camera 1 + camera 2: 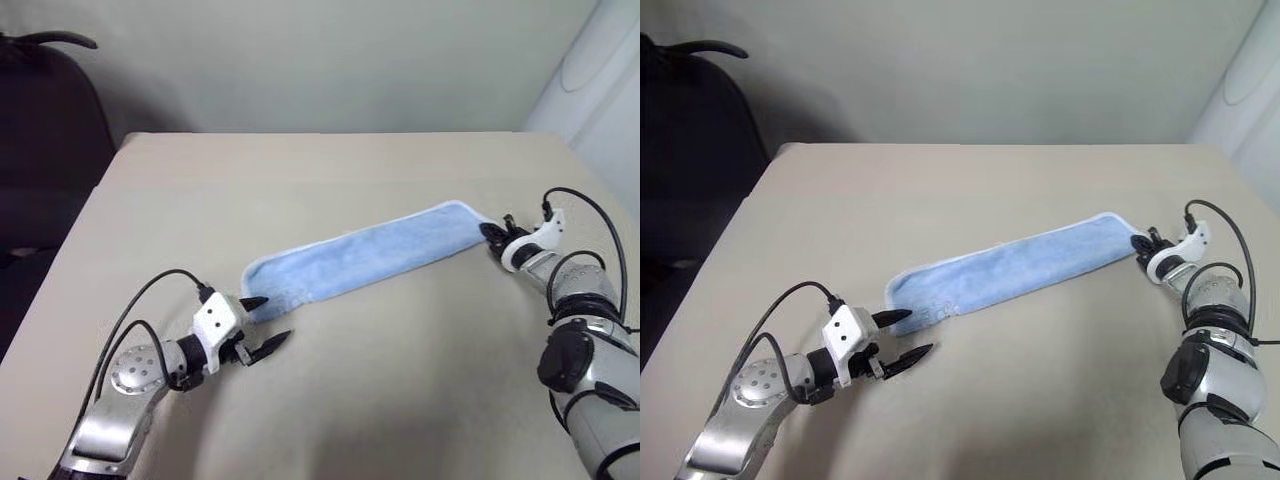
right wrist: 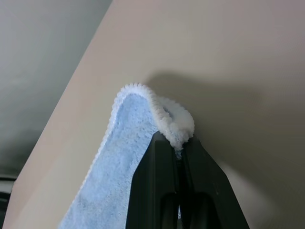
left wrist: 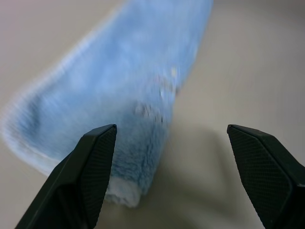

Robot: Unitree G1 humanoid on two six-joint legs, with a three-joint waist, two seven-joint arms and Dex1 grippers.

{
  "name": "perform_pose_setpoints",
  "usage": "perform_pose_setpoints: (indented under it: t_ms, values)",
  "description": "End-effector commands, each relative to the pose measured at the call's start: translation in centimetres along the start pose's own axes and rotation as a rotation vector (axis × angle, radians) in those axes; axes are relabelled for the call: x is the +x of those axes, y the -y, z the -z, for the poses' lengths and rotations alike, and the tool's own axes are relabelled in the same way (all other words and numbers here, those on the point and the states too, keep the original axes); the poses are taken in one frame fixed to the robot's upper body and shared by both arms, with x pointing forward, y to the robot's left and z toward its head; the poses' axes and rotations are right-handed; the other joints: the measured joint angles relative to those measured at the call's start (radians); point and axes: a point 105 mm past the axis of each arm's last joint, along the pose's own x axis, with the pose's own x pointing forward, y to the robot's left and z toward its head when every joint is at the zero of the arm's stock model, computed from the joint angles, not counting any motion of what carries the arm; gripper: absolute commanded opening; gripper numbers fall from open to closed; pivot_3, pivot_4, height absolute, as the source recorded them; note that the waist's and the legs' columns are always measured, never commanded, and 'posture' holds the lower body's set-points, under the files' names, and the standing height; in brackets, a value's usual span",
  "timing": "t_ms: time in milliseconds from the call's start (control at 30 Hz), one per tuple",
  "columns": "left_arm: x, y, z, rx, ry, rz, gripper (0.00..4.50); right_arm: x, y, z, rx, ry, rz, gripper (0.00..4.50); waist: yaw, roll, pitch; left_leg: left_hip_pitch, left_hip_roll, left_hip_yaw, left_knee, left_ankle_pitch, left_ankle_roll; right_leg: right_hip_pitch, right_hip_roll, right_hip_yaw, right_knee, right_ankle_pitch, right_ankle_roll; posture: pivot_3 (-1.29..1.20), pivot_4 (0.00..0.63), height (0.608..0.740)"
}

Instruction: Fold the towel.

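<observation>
the towel (image 1: 365, 258) lay on the table (image 1: 330, 380) as a long blue strip. it ran from near the left gripper (image 1: 268, 320) up and across to the right gripper (image 1: 492, 236). it looked like it had been folded once the long way, because it was thin and the near end looked thick and doubled in the left wrist view. that is my guess.

the right gripper was squeezed tight on the far end of the towel. in the right wrist view its two black fingers (image 2: 157, 191) were pressed together with the white edge bunched up between them.

the left gripper was wide open and held nothing. one finger was just over the near end of the towel and the other was over the bare table beside it.

so the fold was only partly done. what was left, i think, was for the left gripper to grab the near end, and then for one end to go over the other to make the towel short.
</observation>
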Motion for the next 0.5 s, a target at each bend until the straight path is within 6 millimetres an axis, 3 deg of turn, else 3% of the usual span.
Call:
perform_pose_setpoints:
  t_ms: [33, 133, 300, 400, 500]
  values:
    - [-0.3, 0.7, -2.6, -0.043, 0.096, 0.04, 4.04, -1.0, -0.2, -3.1, -0.05, 0.098, -0.018, 0.05, 0.004, 0.001, 0.001, 0.0, 0.0, 0.0, 0.0, 0.0, 0.0, 0.0, 0.0, 0.0, 0.0, 0.0, 0.0, 0.0, 0.15, 0.74]
    - [-0.3, 0.6, -3.6, -0.071, 0.129, 0.043, 4.04, -1.0, -1.9, -3.9, -0.238, 0.102, -0.083, 0.05, 0.003, 0.002, 0.001, 0.0, 0.0, 0.001, -0.001, 0.001, -0.002, -0.002, 0.0, 0.0, 0.002, -0.001, -0.001, 0.0, 0.15, 0.74]
    - [-0.1, 0.0, -4.9, -0.113, 0.183, 0.028, 4.04, -1.4, -8.3, -3.3, -0.672, 0.087, -0.347, 0.05, -0.007, 0.003, 0.002, -0.001, 0.001, 0.001, -0.001, 0.002, -0.003, -0.004, 0.002, 0.0, 0.004, -0.001, -0.002, 0.0, 0.15, 0.74]
    - [0.1, 0.0, -4.9, -0.114, 0.184, 0.026, 4.04, -2.4, -11.7, -0.2, -1.076, 0.019, -0.525, 0.05, -0.009, 0.004, 0.002, -0.001, 0.002, 0.001, -0.001, 0.002, -0.004, -0.004, 0.003, 0.0, 0.003, -0.001, -0.002, 0.0, 0.15, 0.74]
    - [0.3, 0.0, -4.9, -0.116, 0.186, 0.027, 4.04, -3.4, -13.2, 4.3, -1.379, -0.095, -0.7, 0.05, -0.011, 0.003, 0.002, -0.001, 0.002, 0.0, -0.001, 0.003, -0.005, -0.003, 0.003, -0.001, 0.003, -0.001, -0.002, 0.0, 0.15, 0.74]
